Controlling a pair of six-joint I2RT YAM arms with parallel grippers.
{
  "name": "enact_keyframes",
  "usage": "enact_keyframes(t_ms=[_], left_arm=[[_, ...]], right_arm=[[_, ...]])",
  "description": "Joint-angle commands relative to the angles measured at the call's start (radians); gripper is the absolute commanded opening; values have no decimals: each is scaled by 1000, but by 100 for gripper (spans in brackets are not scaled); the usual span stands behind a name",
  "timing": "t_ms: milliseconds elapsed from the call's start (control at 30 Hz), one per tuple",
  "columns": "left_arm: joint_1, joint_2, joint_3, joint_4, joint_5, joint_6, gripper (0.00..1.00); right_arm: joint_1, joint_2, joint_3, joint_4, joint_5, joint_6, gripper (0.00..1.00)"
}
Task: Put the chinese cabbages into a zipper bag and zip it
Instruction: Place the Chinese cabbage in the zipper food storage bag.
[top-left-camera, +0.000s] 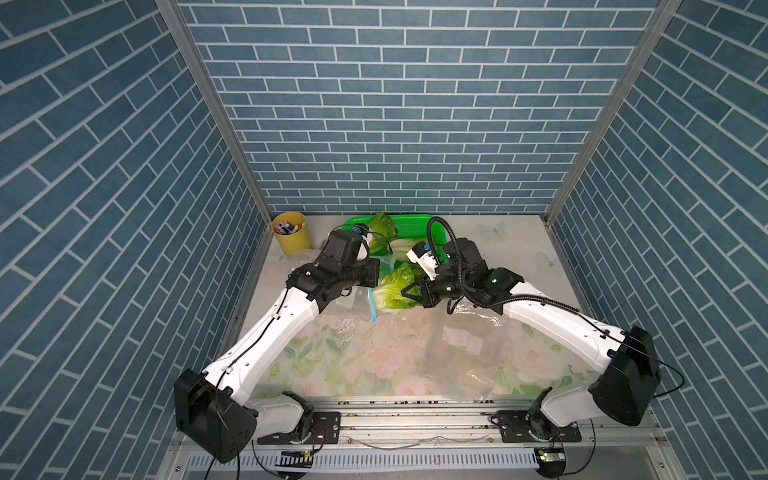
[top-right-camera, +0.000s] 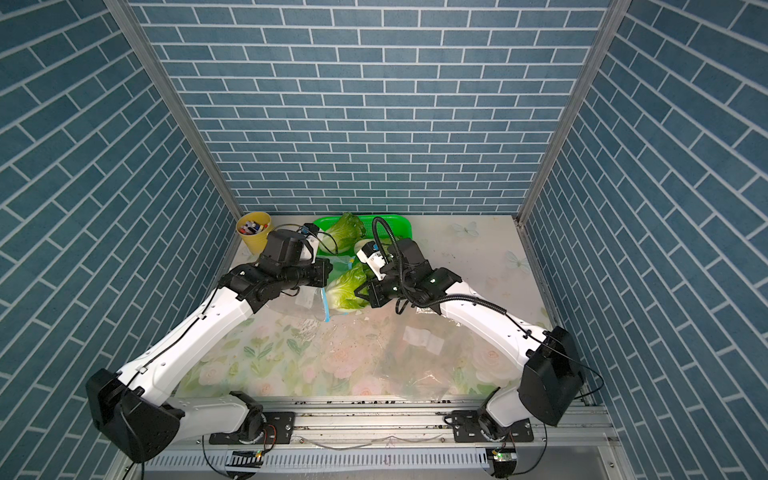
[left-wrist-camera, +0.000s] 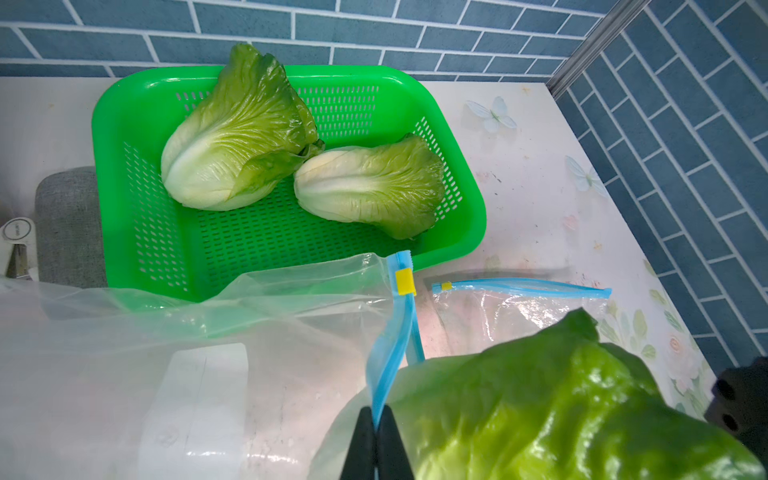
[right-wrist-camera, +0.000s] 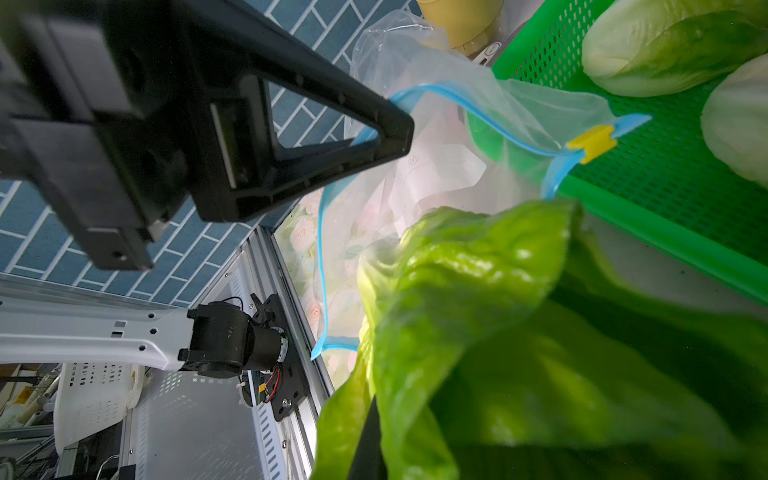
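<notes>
Just beside the green basket (left-wrist-camera: 145, 83), one cabbage (left-wrist-camera: 561, 407), judged light, soft-leaved and firmest near its white stem, was gripped by the right fingers (right-wrist-camera: 366, 449) at the mouth of the limp, slippery zipper bag (left-wrist-camera: 249, 316), whose stiffer zip strip (left-wrist-camera: 392, 345) was clamped by the left fingers (left-wrist-camera: 359, 449).

Readable text: none. White panel (left-wrist-camera: 199, 395) on the zipper bag (left-wrist-camera: 104, 332): blank. Print on white round piece (left-wrist-camera: 16, 229): too blurred.
</notes>
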Motion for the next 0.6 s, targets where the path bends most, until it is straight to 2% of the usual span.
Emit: enact_keyframes(t_ms=[0,233,567], left_arm=[[-5,-26,10,14,6,-34,0],[-12,-59,-20,46,-6,-117,0],[-14,-63,-23,89,15,-162,0]], right_arm=[[6,-15,15,109,-60,-34,0],[9,-27,-7,204,-73,5,0],[18,48,10,157,-90,-37,0]])
